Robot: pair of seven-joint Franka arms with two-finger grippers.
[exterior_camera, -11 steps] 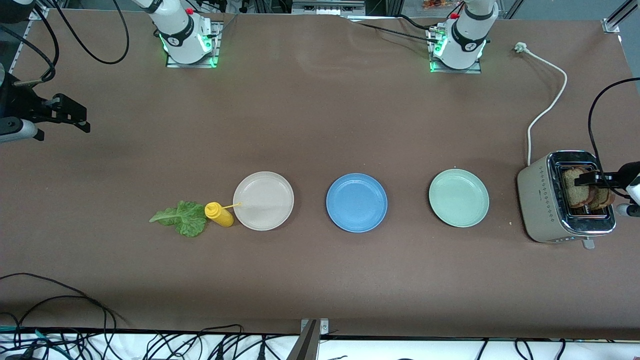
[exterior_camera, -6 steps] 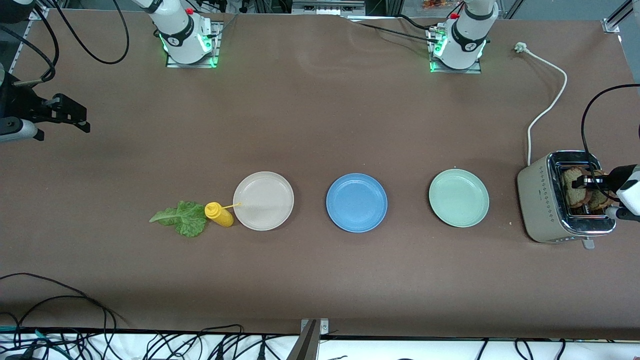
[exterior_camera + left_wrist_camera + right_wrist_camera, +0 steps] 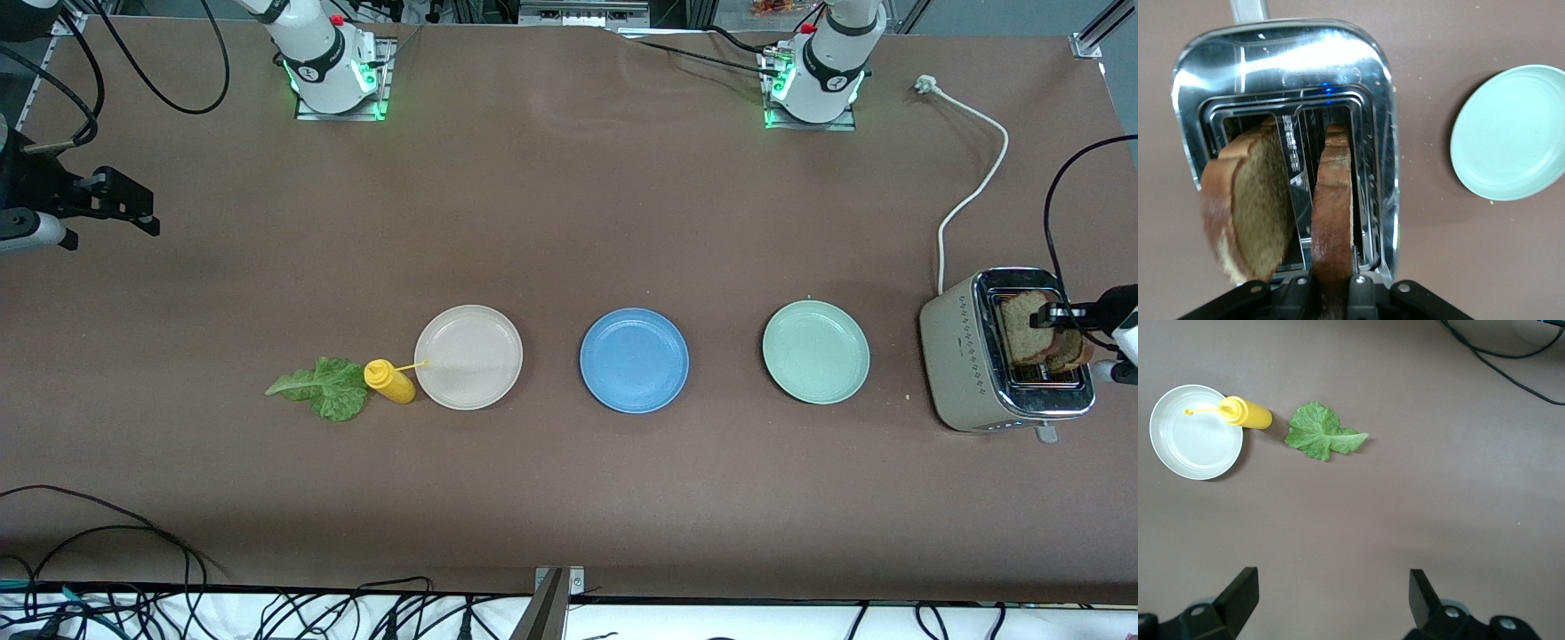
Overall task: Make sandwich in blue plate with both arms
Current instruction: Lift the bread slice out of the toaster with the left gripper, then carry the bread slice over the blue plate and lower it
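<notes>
Nowhere readable writing on toaster (image 3: 965, 356) or plates

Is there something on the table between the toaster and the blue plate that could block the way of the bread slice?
Yes. The mint-green plate lies between the toaster and the blue plate. It is low, so a bread slice carried high by the left gripper should probably pass over it.

Two glossy white arms are seen, their bases (image 3: 333, 67) ringed in black, lit green below and topped by a red button (image 3: 337, 20); black cables (image 3: 1062, 204) are looped alongside, and black grippers are fitted
</notes>
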